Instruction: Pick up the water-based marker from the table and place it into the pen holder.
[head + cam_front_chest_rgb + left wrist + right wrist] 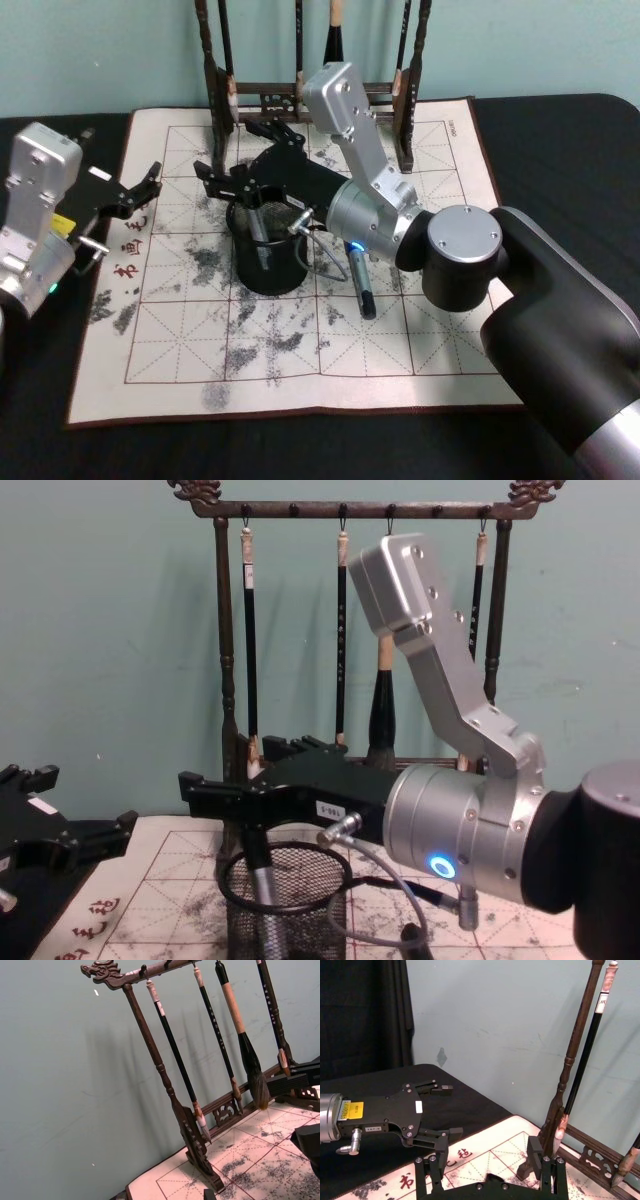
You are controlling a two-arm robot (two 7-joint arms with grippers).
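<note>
My right hand hovers open just above the pen holder. The marker stands inside it, so I judge the placing done. Next I'd lift straight up, clear of the rim. My left hand is held open, far left above the worktop.

Our right arm comes in from the right with its elbow bent and its silver link angled upward. The right gripper points left, level and low, with its jaws spread wide and nothing between them. Our left arm is at the left edge. The left gripper faces the right one, well apart from it, with its jaws also parted and empty.
</note>
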